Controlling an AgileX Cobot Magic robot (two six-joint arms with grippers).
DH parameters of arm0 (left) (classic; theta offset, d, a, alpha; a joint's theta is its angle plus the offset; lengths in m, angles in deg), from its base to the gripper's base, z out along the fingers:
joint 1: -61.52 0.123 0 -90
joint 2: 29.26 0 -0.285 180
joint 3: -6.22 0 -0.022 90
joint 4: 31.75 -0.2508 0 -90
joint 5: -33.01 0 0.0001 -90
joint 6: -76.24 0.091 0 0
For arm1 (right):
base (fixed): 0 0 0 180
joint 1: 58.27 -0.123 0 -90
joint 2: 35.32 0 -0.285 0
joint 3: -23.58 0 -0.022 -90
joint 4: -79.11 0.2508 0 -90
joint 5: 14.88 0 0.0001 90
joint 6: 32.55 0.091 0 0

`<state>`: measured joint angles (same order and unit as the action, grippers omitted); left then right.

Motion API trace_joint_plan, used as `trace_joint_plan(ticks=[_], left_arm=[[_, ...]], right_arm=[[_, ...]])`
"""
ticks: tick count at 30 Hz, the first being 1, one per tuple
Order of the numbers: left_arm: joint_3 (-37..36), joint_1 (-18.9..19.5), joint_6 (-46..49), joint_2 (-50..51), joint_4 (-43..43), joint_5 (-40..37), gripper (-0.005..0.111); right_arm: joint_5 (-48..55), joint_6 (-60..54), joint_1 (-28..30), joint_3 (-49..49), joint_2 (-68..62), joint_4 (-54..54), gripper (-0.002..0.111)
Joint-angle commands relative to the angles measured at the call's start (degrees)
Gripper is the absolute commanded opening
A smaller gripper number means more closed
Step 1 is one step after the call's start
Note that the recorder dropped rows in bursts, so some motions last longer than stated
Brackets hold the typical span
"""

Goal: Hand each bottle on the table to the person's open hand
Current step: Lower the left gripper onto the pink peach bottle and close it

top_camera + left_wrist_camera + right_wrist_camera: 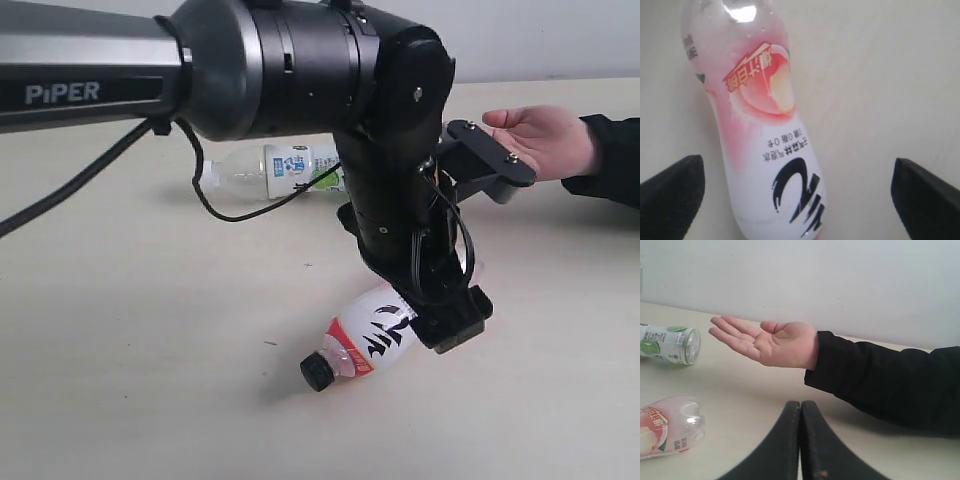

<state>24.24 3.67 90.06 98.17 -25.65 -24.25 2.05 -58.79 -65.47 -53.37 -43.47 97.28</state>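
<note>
The pink-and-white bottle [365, 345] lies on its side on the pale table [120, 330], black cap pointing toward the near left in the exterior view. The left gripper [797, 197] hangs low over its base end with the jaws spread wide. In the left wrist view the bottle runs between the two dark fingertips [670, 195], closer to one than the other, and neither seems to touch it, so nothing is gripped. Further back on the table a lime-labelled bottle [290, 168] with a white cap also lies on its side, well apart from the first. At the far right the person's hand [545, 135] is held out over the table, open, palm up and empty, with a black sleeve [880, 385] behind the wrist. The right gripper [800, 412] shows only in its own wrist view, its two fingers pressed flat together with nothing between them, pointing toward that open palm.
</note>
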Motion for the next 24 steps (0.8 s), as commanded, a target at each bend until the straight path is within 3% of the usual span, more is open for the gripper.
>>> trace_joint_plan(ticks=[1, 24], left_arm=[[0.4, -0.2, -4.5, 1.8, -4.6, 1.9, 0.097], [0.4, -0.2, -7.1, 8.2, -7.3, 0.6, 0.092]], right_arm=[[-0.6, 0.0, 0.2, -0.3, 0.4, -0.1, 0.000], [-0.6, 0.0, 0.2, -0.3, 0.4, -0.1, 0.000]])
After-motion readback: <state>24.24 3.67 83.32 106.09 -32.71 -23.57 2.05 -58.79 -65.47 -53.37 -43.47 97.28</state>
